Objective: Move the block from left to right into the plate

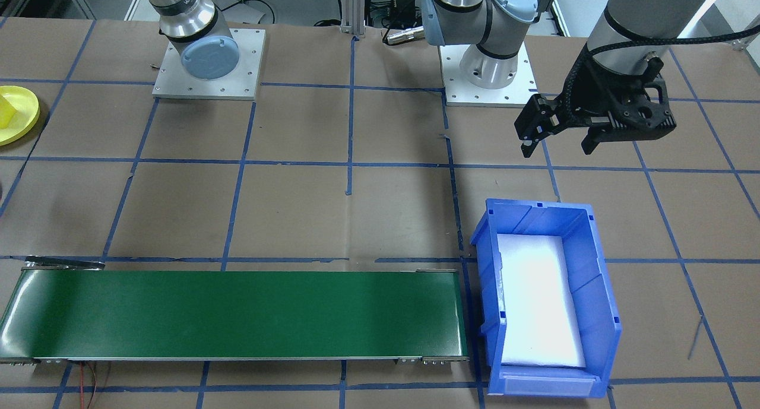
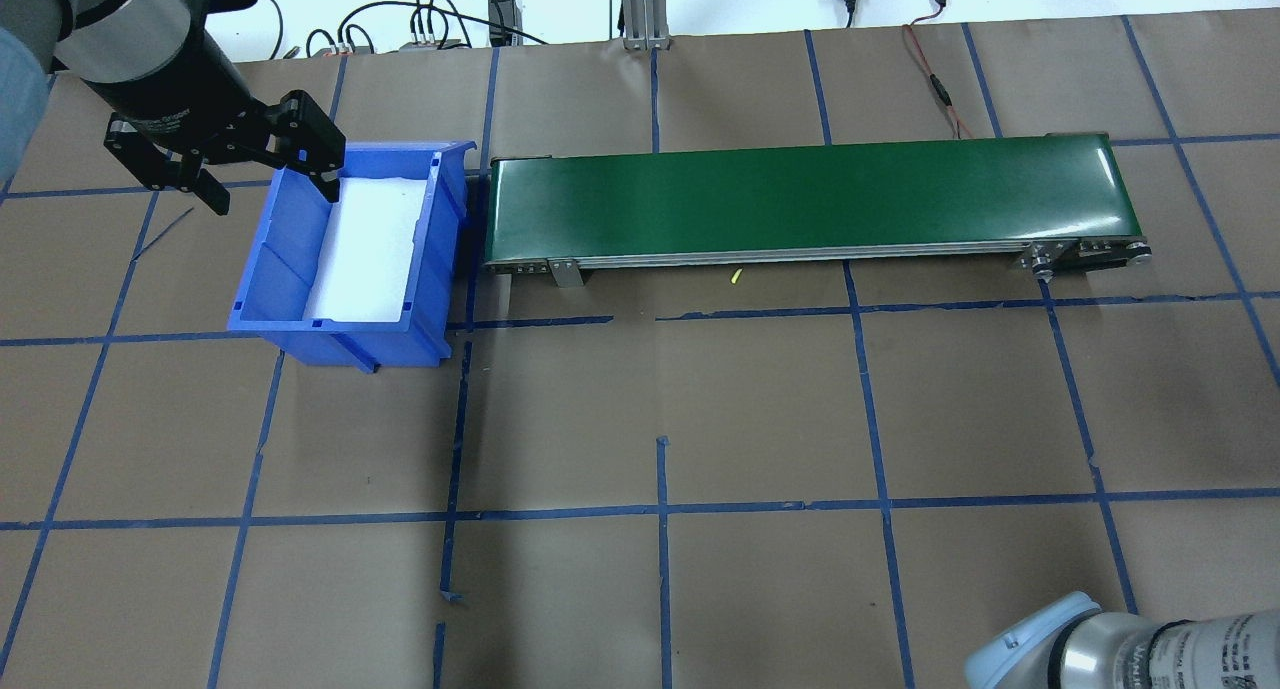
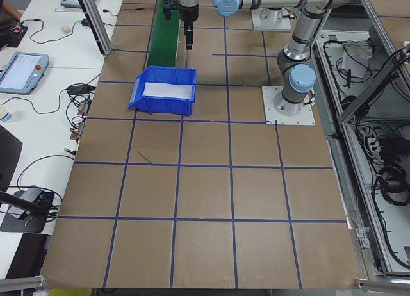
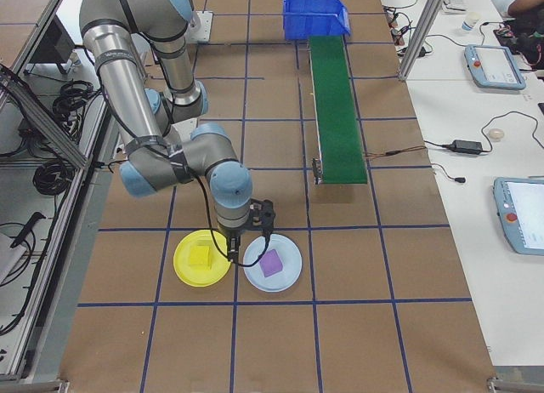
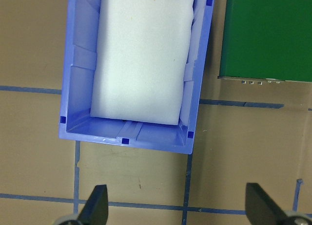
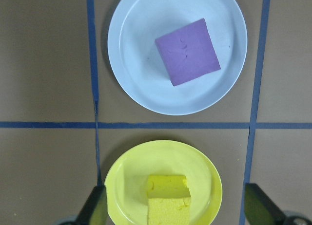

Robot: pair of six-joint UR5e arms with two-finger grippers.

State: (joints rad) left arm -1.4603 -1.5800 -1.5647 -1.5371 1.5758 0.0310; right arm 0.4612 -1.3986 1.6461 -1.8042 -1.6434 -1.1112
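Note:
A yellow block (image 6: 168, 198) lies in the yellow plate (image 6: 126, 171), which also shows at the table's edge in the front view, plate (image 1: 24, 130). My right gripper (image 6: 175, 210) hangs open and empty over this plate, between it and a pale blue plate (image 6: 141, 49) that holds a purple block (image 6: 187, 52). From the right side, the right gripper (image 4: 246, 240) is above the gap between the two plates. My left gripper (image 5: 178, 208) is open and empty, hovering beside the near end of the blue bin (image 5: 78, 88). The bin holds only a white foam liner.
A green conveyor belt (image 2: 800, 194) runs from the blue bin (image 2: 270, 269) toward the robot's right side. Blue tape lines grid the brown table. Cables and a pendant lie beyond the table's far edge.

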